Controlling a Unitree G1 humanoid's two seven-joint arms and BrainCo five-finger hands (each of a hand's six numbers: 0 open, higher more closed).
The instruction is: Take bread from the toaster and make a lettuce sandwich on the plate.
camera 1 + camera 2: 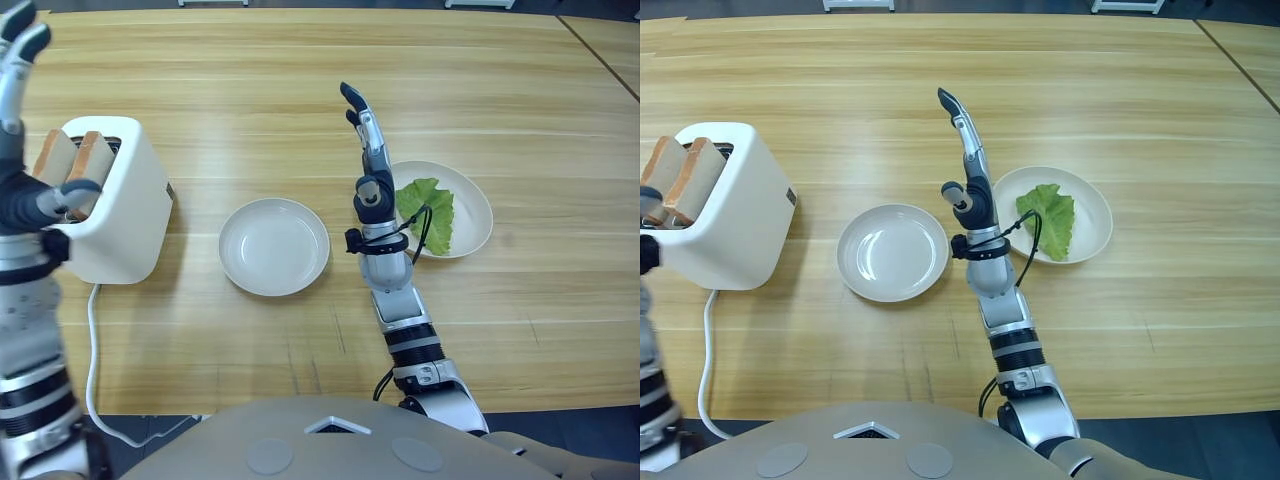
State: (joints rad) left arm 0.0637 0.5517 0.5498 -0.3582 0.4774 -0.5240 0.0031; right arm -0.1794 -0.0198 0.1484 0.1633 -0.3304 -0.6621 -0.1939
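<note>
Near left: left hand (32, 205), fingers spread, nothing held, just beside the toaster (125, 215). Bread (90, 155), two slices upright in the slots, lies immediately right of it, long axis vertical, so L hand is far nearer. Centre: empty plate (274, 246). Right hand (372, 165) upright, fingers straight, empty, betw. plate and lettuce (432, 212). No legible print.

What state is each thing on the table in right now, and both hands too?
Toaster: two slices in its slots.
Bread: sticking up out of the toaster, not grasped.
Middle plate: empty.
Right plate: holds the lettuce.
Lettuce: lying flat on the right plate.
Left hand: open, by the toaster at the bread.
Right hand: open, raised between the plates, holding nothing.
</note>
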